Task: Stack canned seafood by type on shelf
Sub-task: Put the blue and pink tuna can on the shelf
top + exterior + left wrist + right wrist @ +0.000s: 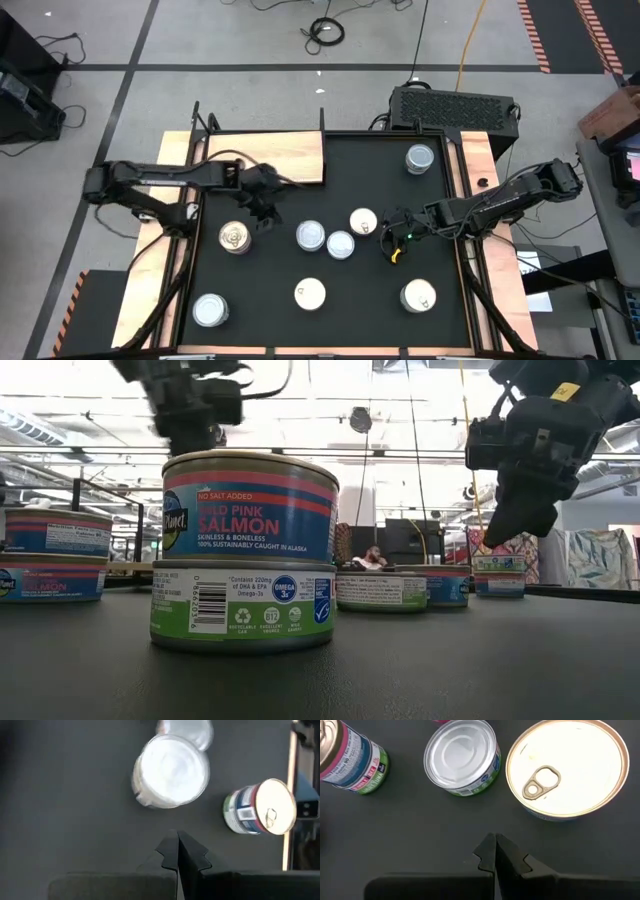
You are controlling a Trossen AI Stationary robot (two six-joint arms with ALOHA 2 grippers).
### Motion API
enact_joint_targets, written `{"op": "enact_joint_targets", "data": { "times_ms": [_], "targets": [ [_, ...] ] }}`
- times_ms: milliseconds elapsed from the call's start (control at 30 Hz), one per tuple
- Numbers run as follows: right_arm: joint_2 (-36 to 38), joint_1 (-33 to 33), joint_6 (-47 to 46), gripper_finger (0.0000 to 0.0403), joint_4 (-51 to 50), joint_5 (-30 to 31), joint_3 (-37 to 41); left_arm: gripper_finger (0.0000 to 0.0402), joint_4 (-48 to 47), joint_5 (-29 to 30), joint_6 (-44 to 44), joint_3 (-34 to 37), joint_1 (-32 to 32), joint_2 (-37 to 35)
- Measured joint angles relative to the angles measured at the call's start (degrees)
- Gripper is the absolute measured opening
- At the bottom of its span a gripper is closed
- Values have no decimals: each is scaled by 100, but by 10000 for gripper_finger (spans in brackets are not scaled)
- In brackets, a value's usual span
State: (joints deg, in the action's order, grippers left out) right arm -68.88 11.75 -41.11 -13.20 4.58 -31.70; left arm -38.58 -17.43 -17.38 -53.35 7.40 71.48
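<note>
Several short round seafood tins stand on the black mat (270,300). A gold-topped stack (235,237) is at the left, and pale-topped tins (310,235) (340,245) sit mid-table. A pull-tab tin (363,222) (567,767) is beside them. The wooden shelf (270,158) lies at the far left with nothing on it. My left gripper (265,215) (177,847) hangs shut above the mat between the gold-topped stack (260,807) and a pale-topped tin (170,770). My right gripper (388,240) (495,850) is shut, just right of the pull-tab tin, holding nothing.
More tins stand at the far right (421,158), near left (210,310), near middle (309,294) and near right (418,295). In the low view a salmon tin sits on a green-labelled tin (248,550). A black box (455,108) sits beyond the table's far edge.
</note>
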Motion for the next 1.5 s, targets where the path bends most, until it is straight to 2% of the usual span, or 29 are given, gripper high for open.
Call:
{"op": "enact_joint_targets", "data": {
  "times_ms": [167,300,433,633,767,933,1067,1200,1367,1500],
  "targets": [
    [0,-17,28,0,201,-5,0,0,-46,246,-646,668,-4,-1039],
    [0,-114,119,0,322,-20,-4,0,-169,383,-922,982,-4,-1503],
    [0,-253,153,0,448,-42,-4,0,63,347,-925,1229,-76,-1573],
    [0,-393,154,0,495,-168,-4,7,1154,44,-930,1296,-155,-1226],
    [0,-396,171,0,492,-185,-4,42,1666,40,-772,1296,-153,-1096],
    [0,-396,294,0,491,-196,-4,116,2130,40,-578,1290,-140,-998],
    [0,-396,345,0,468,-195,-4,172,2121,32,-464,1230,-78,-990],
    [0,-396,432,0,456,-195,-4,199,1504,-47,-465,850,32,-990],
    [0,-396,431,0,460,-195,-4,202,-469,-205,-38,256,83,-994],
    [0,-396,431,0,475,-195,-4,202,-1865,-196,558,129,83,-994]
  ]
}}
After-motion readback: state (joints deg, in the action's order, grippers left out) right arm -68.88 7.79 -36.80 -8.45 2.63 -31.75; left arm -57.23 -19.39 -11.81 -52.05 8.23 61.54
